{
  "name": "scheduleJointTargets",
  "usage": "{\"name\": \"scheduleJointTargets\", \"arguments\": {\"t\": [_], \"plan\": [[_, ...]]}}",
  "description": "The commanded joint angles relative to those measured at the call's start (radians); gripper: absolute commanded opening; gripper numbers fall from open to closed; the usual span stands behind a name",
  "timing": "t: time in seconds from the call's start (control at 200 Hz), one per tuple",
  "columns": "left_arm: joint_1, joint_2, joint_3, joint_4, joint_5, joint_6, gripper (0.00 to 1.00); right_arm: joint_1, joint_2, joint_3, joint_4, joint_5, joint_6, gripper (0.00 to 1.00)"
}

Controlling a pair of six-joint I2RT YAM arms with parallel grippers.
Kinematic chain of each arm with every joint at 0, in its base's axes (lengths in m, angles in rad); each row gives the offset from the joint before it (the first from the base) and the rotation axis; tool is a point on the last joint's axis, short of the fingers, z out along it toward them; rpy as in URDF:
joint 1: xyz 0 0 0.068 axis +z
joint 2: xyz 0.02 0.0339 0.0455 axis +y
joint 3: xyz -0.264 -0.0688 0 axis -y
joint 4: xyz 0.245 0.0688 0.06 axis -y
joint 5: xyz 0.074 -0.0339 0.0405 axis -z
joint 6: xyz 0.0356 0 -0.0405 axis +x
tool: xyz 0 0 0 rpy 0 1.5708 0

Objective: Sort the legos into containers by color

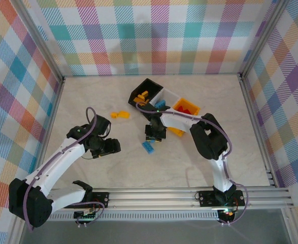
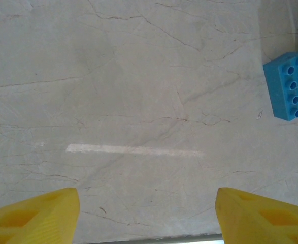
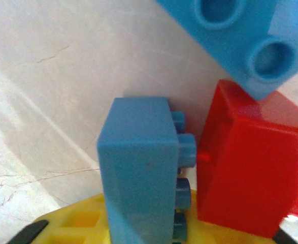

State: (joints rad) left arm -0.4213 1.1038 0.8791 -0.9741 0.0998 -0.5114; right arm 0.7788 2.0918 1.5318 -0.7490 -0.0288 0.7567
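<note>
The table point(image 1: 88, 101) carries three joined bins at its far middle. The black bin point(image 1: 151, 83) has yellow bricks point(image 1: 143, 95) inside. The white bin point(image 1: 170, 94) comes next. The yellow bin point(image 1: 176, 130) has red bricks point(image 1: 188, 109) inside. The right arm point(image 1: 209, 140) reaches left to just in front of the bins. The right gripper point(image 1: 155, 134) sits low, pressed together on an upright blue brick point(image 3: 138, 168) that stands on edge. A lone red brick point(image 3: 253, 173) touches that brick's studs. The left gripper point(image 2: 146, 198) hangs spread over bare table, pinching nothing. A flat blue brick point(image 2: 289, 86) lies on the table just beside the right gripper. Loose yellow pieces point(image 1: 121, 115) lie left of the bins.
</note>
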Motion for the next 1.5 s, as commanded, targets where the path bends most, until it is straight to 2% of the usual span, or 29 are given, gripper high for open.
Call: {"name": "scheduleJointTargets", "arguments": {"t": [0.0, 0.235, 0.39, 0.635, 0.785, 0.98, 1.04, 1.21, 1.35, 1.495], "plan": [[0.018, -0.007, -0.010, -0.019, 0.026, 0.018, 0.72, 0.024, -0.024, 0.021, -0.027, 0.007, -0.011, 0.25], [0.019, 0.019, 0.001, 0.008, 0.047, 0.024, 0.72, 0.019, -0.181, 0.017, -0.060, 0.026, -0.026, 0.21], [0.016, 0.042, 0.009, 0.037, 0.076, 0.015, 0.72, -0.046, -0.204, 0.099, -0.089, 0.026, -0.059, 0.21], [-0.031, 0.078, 0.016, 0.098, 0.121, -0.062, 0.72, -0.214, -0.061, 0.288, -0.088, 0.001, -0.136, 0.22], [-0.085, 0.111, 0.019, 0.127, 0.129, -0.125, 0.74, -0.274, 0.060, 0.404, -0.086, -0.016, -0.157, 0.23], [-0.146, 0.192, 0.051, 0.177, 0.129, -0.197, 0.78, -0.294, 0.166, 0.547, -0.109, -0.030, -0.210, 0.41], [-0.163, 0.232, 0.069, 0.199, 0.130, -0.217, 0.79, -0.294, 0.163, 0.562, -0.116, -0.033, -0.221, 0.43], [-0.223, 0.400, 0.160, 0.233, 0.115, -0.253, 0.85, -0.294, 0.032, 0.443, -0.105, -0.037, -0.242, 0.48], [-0.270, 0.537, 0.266, 0.230, 0.089, -0.243, 0.86, -0.293, -0.161, 0.201, -0.055, -0.068, -0.229, 0.50], [-0.300, 0.685, 0.397, 0.185, 0.063, -0.144, 0.86, -0.293, -0.367, -0.054, -0.017, -0.079, -0.201, 0.51]]}}
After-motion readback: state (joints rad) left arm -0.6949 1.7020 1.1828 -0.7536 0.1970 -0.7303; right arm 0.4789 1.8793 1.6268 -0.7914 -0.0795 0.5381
